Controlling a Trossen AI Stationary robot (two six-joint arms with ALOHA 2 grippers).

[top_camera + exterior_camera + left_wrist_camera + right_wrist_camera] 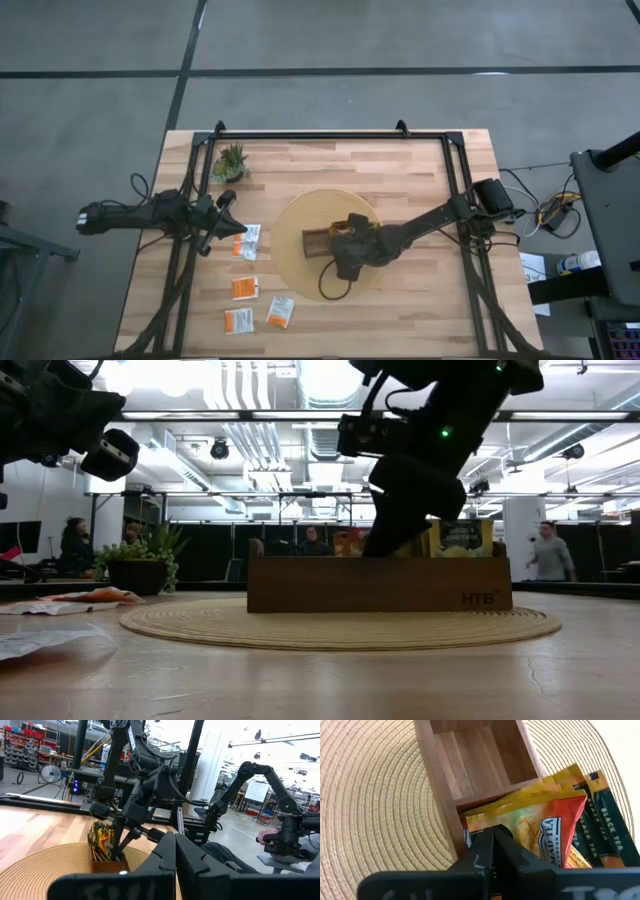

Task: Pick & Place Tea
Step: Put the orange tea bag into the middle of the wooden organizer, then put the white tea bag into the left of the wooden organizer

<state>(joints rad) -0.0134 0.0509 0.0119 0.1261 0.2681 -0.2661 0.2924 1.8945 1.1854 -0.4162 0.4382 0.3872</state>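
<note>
Over the wooden tray [470, 765], I am pressing my closed, empty right gripper [492, 851] among filed tea sachets [540, 827]; pushing further risks crumpling them. Loose sachets [246, 288] are waiting near my shut left gripper [228, 205].

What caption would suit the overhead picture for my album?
Right pincer, shut, over the wooden tray on a round woven mat; left pincer waits near four tea sachets.
</note>
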